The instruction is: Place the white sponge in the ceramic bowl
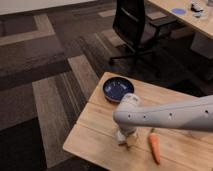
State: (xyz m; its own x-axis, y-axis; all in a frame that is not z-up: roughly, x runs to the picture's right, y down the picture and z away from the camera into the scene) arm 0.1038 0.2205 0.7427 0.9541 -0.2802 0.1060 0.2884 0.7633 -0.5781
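Gripper (129,140) is hanging straight down from the pale grey arm (170,114), which is reaching in from the right across the wooden table (95,142). It is sitting low over the tabletop near the front edge, right at the white sponge (121,135), a small pale block showing just below the arm's rounded end. The two are overlapping so closely that I cannot tell whether the gripper is clamping the sponge or only touching it. The ceramic bowl (118,90), glossy dark blue, is resting behind them near the table's far edge, apart from the sponge. An orange carrot (154,145) is lying just right of the gripper. A black office chair (132,27) is standing on the carpet beyond the table.
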